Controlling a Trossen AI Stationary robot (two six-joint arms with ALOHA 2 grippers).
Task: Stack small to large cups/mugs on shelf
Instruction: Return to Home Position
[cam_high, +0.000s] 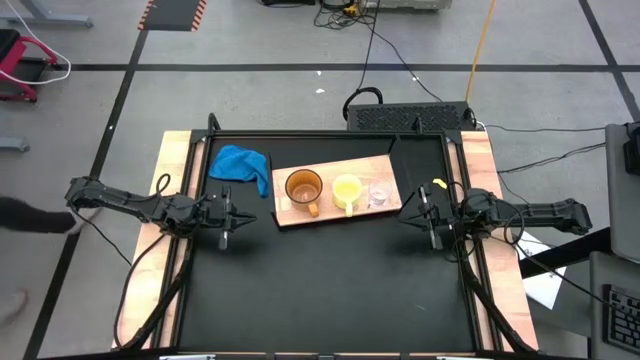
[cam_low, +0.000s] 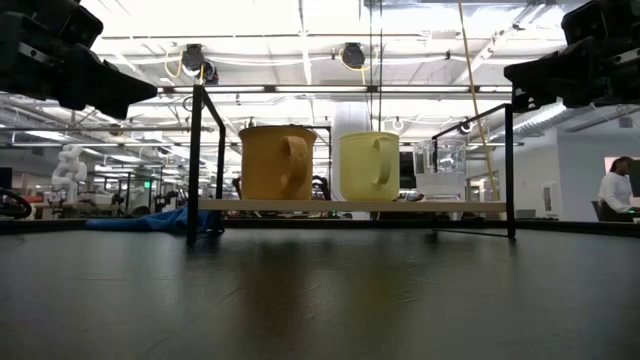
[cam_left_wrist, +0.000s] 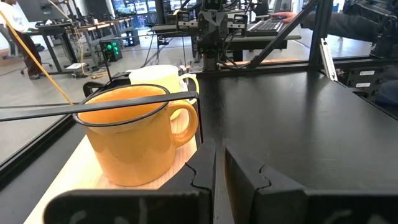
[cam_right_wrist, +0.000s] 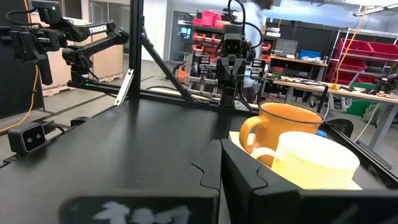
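Three cups stand upright in a row on the light-wood shelf board (cam_high: 330, 205): the orange-brown mug (cam_high: 303, 188) at its left, the yellow mug (cam_high: 347, 189) in the middle, the clear glass cup (cam_high: 378, 194) at its right. My left gripper (cam_high: 228, 213) is shut and empty, left of the board. My right gripper (cam_high: 425, 213) is shut and empty, right of the board. The left wrist view shows the orange-brown mug (cam_left_wrist: 134, 134) close ahead; the right wrist view shows the yellow mug (cam_right_wrist: 314, 162) in front of the orange-brown mug (cam_right_wrist: 292, 124).
A crumpled blue cloth (cam_high: 240, 165) lies at the board's far left corner. The black table top (cam_high: 330, 290) stretches toward the near edge in front of the board. A black frame (cam_low: 200, 160) borders the table. A person (cam_low: 615, 190) sits in the room beyond.
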